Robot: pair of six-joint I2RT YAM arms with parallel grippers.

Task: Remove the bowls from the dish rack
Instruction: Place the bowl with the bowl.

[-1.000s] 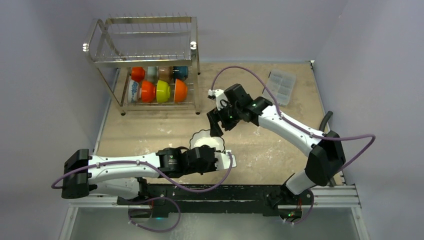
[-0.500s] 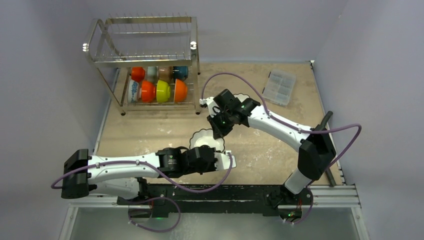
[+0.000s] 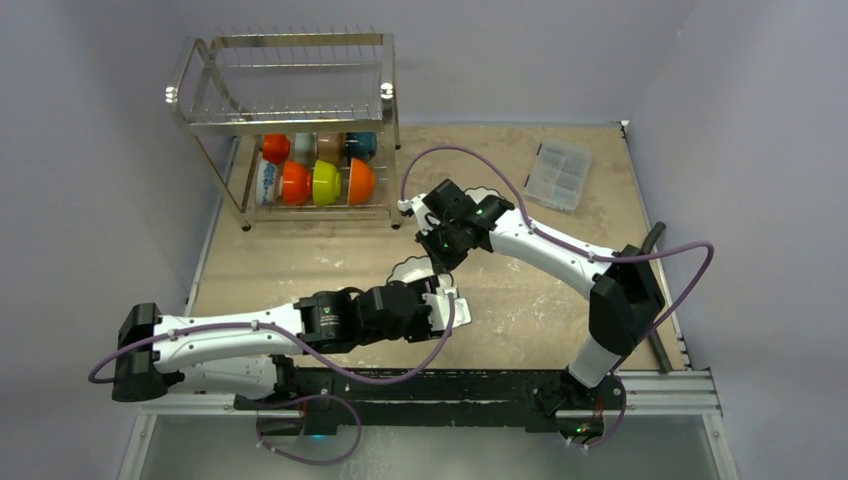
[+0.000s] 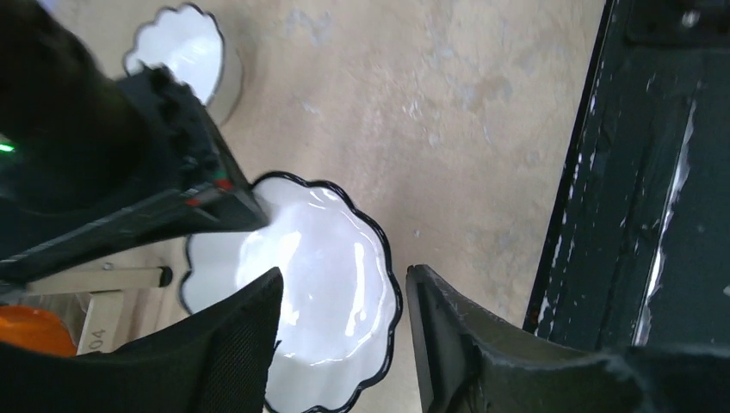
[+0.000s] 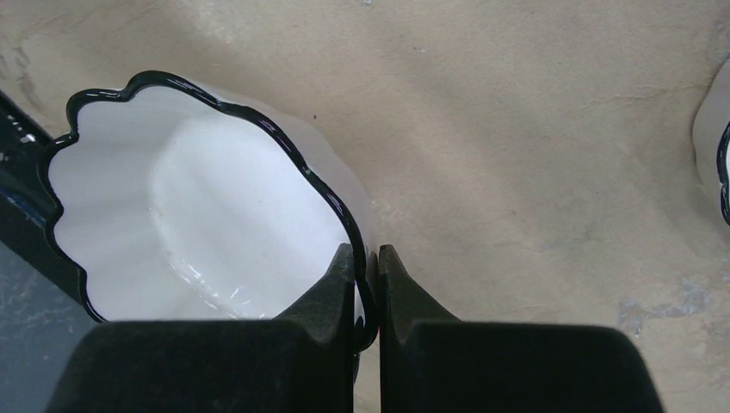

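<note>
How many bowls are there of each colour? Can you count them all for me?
orange bowls: 3
white scalloped bowls: 2
yellow-green bowl: 1
teal bowl: 1
tan bowl: 1
blue-patterned bowl: 1
pale bowl, colour hard to tell: 1
Total: 10

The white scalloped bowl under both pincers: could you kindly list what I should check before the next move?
1. Right pincer shut on the scalloped bowl's rim: ok.
2. Left pincer open over that bowl: ok.
3. Bowl resting on the table: cannot tell.
4. Second scalloped bowl apart from it: ok.
5. Dish rack emptied: not ok, coloured bowls sit on its lower tier.
</note>
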